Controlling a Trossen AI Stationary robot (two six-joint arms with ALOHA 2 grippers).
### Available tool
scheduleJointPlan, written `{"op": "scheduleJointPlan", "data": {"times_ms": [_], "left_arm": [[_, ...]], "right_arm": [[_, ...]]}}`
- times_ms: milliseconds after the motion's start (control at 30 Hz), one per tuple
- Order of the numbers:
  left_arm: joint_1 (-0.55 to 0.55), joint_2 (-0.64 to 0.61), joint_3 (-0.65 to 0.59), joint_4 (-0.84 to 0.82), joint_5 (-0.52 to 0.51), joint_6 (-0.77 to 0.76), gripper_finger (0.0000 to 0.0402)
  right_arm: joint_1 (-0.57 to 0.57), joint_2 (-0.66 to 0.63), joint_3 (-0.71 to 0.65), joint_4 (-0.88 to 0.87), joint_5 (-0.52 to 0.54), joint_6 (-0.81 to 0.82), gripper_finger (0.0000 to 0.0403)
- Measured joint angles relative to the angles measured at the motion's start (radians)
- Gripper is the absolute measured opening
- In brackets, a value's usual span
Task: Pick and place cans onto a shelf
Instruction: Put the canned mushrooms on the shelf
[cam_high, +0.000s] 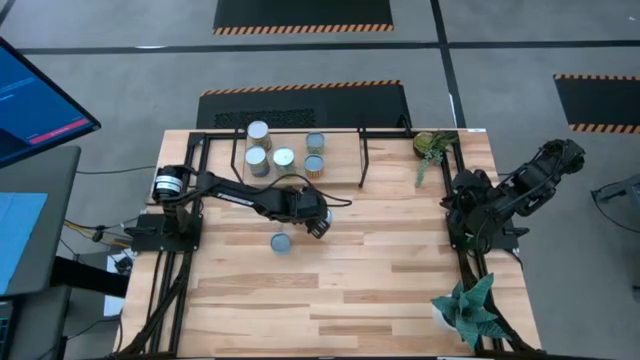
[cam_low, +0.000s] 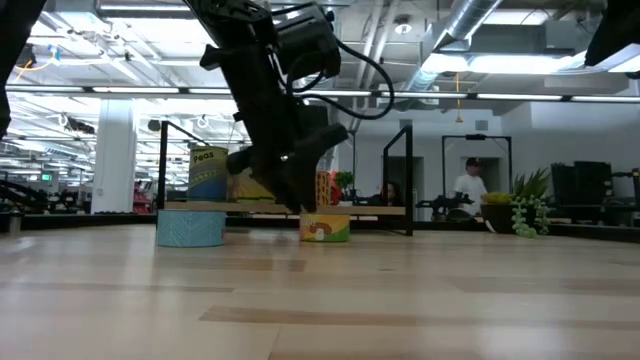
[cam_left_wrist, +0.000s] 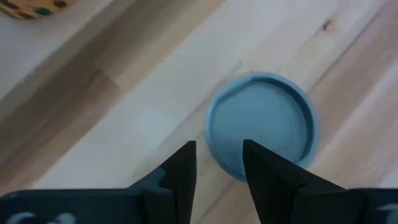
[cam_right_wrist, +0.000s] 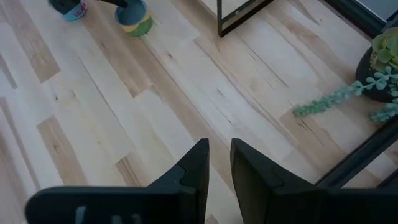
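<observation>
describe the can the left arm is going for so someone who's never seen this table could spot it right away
Start at the shelf along the table's far edge, where several cans cluster. Come toward the open middle of the table, just below the left gripper. The short can with the pale blue top stands there on bare wood, the nearer to the shelf of the two cans standing off it.

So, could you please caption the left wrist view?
Left pincer hovers above a blue-topped can on the wooden table, holding nothing.
</observation>
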Motion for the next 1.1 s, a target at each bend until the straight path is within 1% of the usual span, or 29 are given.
{"op": "scheduleJointPlan", "data": {"times_ms": [133,267,433,500,600,633,700,800,933,1100], "left_arm": [[0.0,0.003,0.0,-0.017,-0.009,0.0,0.0119],[-0.002,0.042,-0.003,-0.004,0.043,-0.021,0.0119],[-0.006,0.06,-0.003,0.057,0.073,-0.038,0.0114],[-0.006,0.052,0.0,0.068,0.084,-0.037,0.0094],[-0.003,0.054,0.023,0.063,0.123,-0.004,0.003],[-0.003,0.055,0.033,0.059,0.135,0.009,0.0016],[0.001,0.058,0.054,0.049,0.17,0.036,0.0007],[0.009,0.06,0.096,0.047,0.192,0.07,0.0002],[0.033,0.049,0.199,0.016,0.192,0.165,0.0001],[0.085,0.049,0.365,-0.137,0.173,0.334,0.0001]], "right_arm": [[0.0,-0.001,0.0,-0.002,0.0,0.0,0.0092],[0.0,0.0,0.0,-0.006,-0.001,0.0,0.0092],[0.0,0.0,0.0,-0.008,-0.002,-0.001,0.0092],[0.0,0.0,0.0,-0.008,-0.002,-0.003,0.0092],[0.0,0.0,0.0,-0.008,-0.002,-0.004,0.0092],[0.0,0.0,0.0,-0.008,-0.002,-0.003,0.0092],[0.0,0.0,0.0,-0.008,-0.002,-0.003,0.0092],[0.0,0.0,0.0,-0.008,-0.001,-0.003,0.0092],[0.0,0.0,0.0,-0.007,-0.001,-0.001,0.0092],[0.0,0.002,0.0,-0.007,-0.001,0.0,0.0092]]}}
